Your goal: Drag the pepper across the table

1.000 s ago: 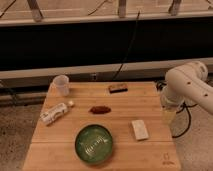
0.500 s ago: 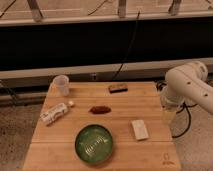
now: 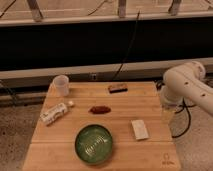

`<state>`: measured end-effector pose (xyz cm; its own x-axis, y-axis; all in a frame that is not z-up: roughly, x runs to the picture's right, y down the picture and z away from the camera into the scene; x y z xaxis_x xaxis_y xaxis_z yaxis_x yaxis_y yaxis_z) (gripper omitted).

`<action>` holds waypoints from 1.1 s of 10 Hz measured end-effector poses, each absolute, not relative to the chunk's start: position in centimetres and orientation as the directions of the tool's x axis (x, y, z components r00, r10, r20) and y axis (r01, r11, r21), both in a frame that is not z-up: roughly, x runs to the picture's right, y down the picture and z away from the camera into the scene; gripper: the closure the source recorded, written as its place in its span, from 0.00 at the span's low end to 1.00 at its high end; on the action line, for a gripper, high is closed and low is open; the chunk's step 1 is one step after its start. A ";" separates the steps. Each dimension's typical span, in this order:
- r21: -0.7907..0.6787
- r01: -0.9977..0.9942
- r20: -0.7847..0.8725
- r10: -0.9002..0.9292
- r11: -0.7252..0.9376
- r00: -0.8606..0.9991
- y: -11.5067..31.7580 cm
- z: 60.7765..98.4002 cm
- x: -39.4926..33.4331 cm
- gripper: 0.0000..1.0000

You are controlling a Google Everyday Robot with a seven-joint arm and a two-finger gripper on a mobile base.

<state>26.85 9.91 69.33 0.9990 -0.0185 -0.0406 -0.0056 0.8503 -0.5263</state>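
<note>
**Pepper sitting mid-table, arm parked off the right edge**

Biggest thing here is the wooden table [image 3: 75, 152], light planks, filling the lower half of the frame. Next is the white robot arm [image 3: 187, 85], bulky and curved, over at the right side of the frame, just past the table's right edge.

Then there's a green bowl [image 3: 94, 144] at the bottom centre of the tabletop, upright, with a shiny ribbed inside. Left of centre a small white bottle [image 3: 55, 113] lies on its side, cap end pointing up and to the right.

The gripper [image 3: 169, 114] hangs down from the arm right by the table's right edge, about level with the middle of the tabletop. Honestly can't tell if it's spread apart or pinched together. It's well apart from the pepper and isn't holding anything I can see.

A clear plastic cup [image 3: 61, 85] stands upright at the upper left corner of the table. A white flat pad [image 3: 139, 129] lies to the right of the bowl. A dark block [image 3: 117, 88] with a light top sits near the far edge, upper centre.

The pepper [image 3: 100, 109], small, dark red-brown and lying sideways, is roughly in the middle of the table, between the dark block and the bowl, touching neither.

Tiny logo mark [image 3: 166, 159] in the table's lower right corner.
</note>
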 end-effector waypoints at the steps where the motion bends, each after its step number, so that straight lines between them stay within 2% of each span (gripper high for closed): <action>1: -0.519 0.025 -0.031 -0.047 0.854 0.998 9.3 69.9 25.2 0.20; 11: -0.451 0.223 0.071 -0.215 0.864 0.974 7.0 74.2 15.9 0.20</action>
<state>15.90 7.01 74.19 0.9741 -0.2146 0.0710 0.2233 0.8643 -0.4506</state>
